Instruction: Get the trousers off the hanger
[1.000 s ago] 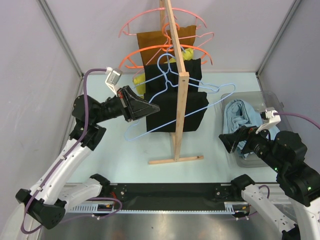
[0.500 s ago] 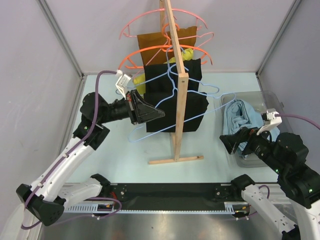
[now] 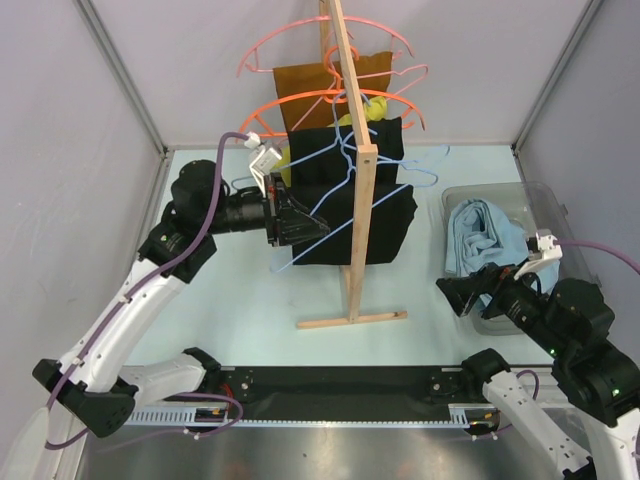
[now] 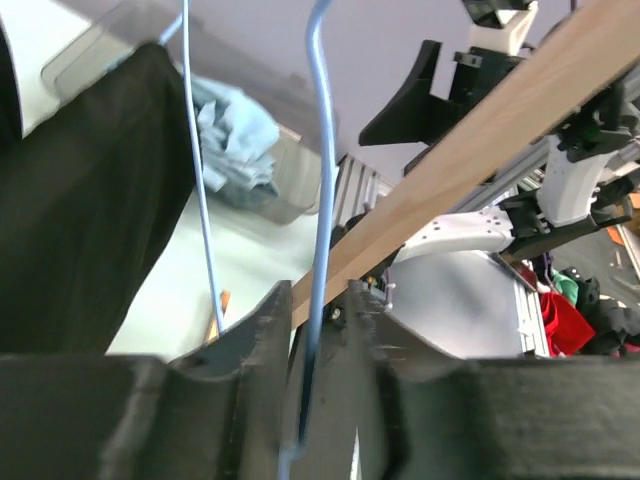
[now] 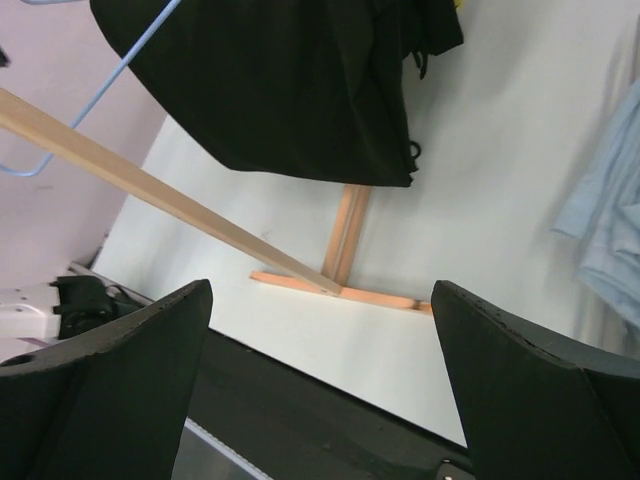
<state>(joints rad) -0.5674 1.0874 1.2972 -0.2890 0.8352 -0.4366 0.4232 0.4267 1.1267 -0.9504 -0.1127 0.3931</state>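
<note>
The light-blue wire hanger (image 3: 335, 237) hangs bare, slanting across the black garments on the wooden rack. My left gripper (image 3: 300, 225) is opening on its wire at the left end. In the left wrist view the wire (image 4: 320, 150) runs up from between the slightly parted fingers (image 4: 318, 300). The sky-blue trousers (image 3: 480, 235) lie bunched in the clear bin (image 3: 545, 195) at the right, off the hanger; they also show in the left wrist view (image 4: 235, 140) and the right wrist view (image 5: 610, 220). My right gripper (image 3: 455, 295) is open and empty (image 5: 320, 290), held up beside the bin.
The wooden rack (image 3: 355, 200) stands mid-table, its base (image 3: 350, 320) on the table top. It carries black garments (image 3: 385, 215), a brown one (image 3: 300, 95), and orange (image 3: 300, 105) and pink (image 3: 290, 40) hangers. Grey walls close in the left, right and back.
My left gripper has moved right and towards the rack with the hanger, which has swung in closer against the black garments. My right gripper has dropped slightly and stayed open.
</note>
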